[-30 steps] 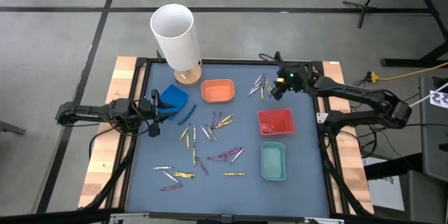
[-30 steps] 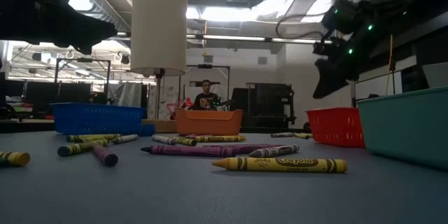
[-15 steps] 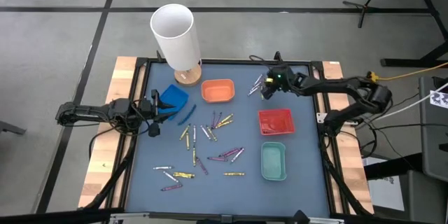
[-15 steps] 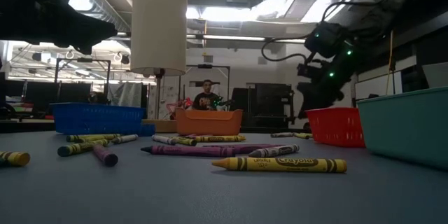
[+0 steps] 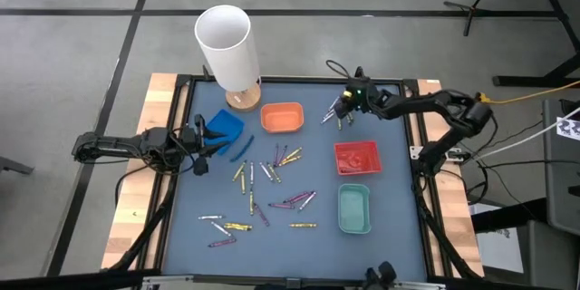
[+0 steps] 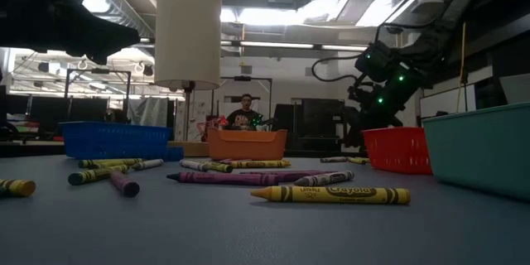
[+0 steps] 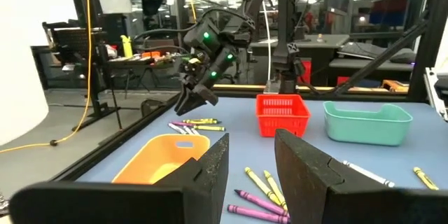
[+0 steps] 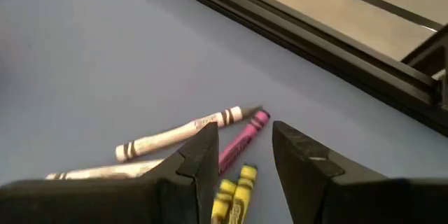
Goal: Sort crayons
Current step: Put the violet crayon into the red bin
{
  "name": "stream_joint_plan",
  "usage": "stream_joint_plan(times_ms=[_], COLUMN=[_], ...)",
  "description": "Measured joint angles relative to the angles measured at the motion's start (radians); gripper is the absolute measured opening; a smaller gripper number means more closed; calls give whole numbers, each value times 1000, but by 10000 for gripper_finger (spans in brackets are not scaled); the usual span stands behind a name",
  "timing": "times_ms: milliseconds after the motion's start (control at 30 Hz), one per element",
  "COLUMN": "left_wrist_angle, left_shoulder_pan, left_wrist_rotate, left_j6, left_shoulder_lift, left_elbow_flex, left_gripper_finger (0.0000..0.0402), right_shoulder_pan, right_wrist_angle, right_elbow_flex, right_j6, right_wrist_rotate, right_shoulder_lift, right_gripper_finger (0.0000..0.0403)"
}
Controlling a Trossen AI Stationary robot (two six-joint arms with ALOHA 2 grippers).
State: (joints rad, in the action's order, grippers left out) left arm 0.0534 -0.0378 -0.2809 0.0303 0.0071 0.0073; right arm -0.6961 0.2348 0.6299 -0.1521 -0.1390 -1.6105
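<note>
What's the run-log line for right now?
right gripper: open, over magenta crayon | left gripper: open, idle by blue tray

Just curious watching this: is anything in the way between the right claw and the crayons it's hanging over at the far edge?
Nothing visible. The right gripper hangs with open fingers above a small crayon cluster near the table's far edge. A magenta crayon lies right below the gap, a white crayon and yellow crayons beside it. Only bare blue mat surrounds them.
</note>
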Motion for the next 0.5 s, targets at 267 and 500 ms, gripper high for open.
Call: stream_joint_plan(times_ms=[267, 500], left_wrist_angle=[1, 1], left_shoulder_pan=[0, 0], left_wrist_rotate=[-7, -8], left_j6=[0, 0], left_shoulder_lift=[0, 0], left_elbow_flex=[0, 0], left_gripper_finger=[102, 102], right_shoulder_pan=[2, 2], right_wrist_angle=[-3, -51], right_elbow_flex=[44, 44], right_j6=[-10, -63], right_wrist_rotate=[-1, -10], right_shoulder_lift=[-52, -63], right_gripper_finger=[133, 133])
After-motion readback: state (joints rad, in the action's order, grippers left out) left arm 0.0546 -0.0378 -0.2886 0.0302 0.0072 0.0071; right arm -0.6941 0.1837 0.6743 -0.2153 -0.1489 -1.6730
